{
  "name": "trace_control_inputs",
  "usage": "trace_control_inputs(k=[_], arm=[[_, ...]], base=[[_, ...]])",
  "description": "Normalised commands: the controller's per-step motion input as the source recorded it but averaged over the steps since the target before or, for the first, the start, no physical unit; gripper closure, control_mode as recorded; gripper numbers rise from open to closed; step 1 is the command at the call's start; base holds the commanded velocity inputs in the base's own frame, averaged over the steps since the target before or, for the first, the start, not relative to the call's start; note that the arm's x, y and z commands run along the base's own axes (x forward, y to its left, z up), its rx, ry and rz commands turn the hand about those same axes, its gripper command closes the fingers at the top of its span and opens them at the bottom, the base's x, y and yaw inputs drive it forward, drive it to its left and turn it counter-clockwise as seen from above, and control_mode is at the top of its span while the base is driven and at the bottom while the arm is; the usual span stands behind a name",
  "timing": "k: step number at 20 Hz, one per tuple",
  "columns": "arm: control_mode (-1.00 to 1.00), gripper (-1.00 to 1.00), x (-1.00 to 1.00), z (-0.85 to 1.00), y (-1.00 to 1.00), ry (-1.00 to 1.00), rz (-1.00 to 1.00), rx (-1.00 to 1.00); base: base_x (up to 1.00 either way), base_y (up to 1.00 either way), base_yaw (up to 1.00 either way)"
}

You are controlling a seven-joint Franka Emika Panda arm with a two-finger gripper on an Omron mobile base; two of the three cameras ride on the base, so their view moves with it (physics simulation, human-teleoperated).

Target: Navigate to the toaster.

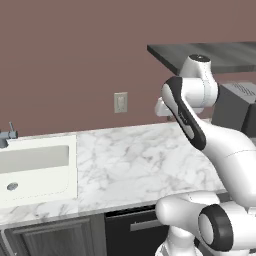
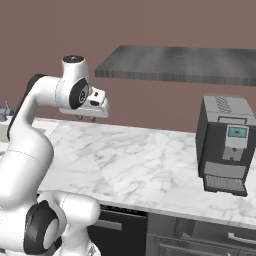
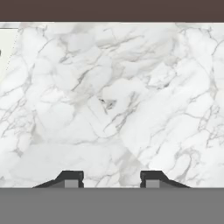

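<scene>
Above the marble counter [image 2: 145, 167], near its back edge, the gripper [image 3: 111, 180] hangs pointing down at bare stone; nothing between the fingertips [image 3: 71, 178]. Jaws stand apart, holding nothing. In the right base view the gripper [image 2: 86, 118] sits under the white hand, clear of the countertop, not touching it.

Toaster: none to be seen in these pics.

Counter layout, left base view: sink [image 1: 67, 172] set into the left end, faucet [image 1: 8, 135] at its back left corner, wall outlet [image 1: 120, 102] on the brown wall behind the counter's mid section. Right base view: dark coffee machine [image 2: 224, 145] w/ small blue screen stands upright toward the counter's right end, close to the back edge, well apart from the gripper. Dark grey shelf [image 2: 185, 62] on the wall above it. Dark front panel w/ handle [image 1: 132, 227] under the counter's front edge.
</scene>
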Motion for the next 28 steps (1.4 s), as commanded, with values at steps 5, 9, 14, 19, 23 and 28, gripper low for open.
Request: trace_control_inputs(k=[5,9,14,19,23,28], arm=[[-1.00,-1.00,-0.36,0.00,0.00,0.00,0.00,0.00],[-1.00,-1.00,-0.96,0.00,0.00,-0.03,0.00,0.00],[-1.00,-1.00,-0.90,0.00,0.00,-0.10,0.00,0.00],[-1.00,-1.00,-0.65,0.16,0.00,-0.23,0.00,0.00],[-1.00,-1.00,-0.18,0.21,0.00,-0.24,0.00,0.00],[-1.00,-1.00,-0.12,0.21,0.00,-0.25,0.00,0.01]], base=[[0.00,0.00,0.00],[0.00,0.00,0.00],[0.00,0.00,0.00],[0.00,0.00,0.00],[0.00,0.00,0.00],[0.00,0.00,0.00]])
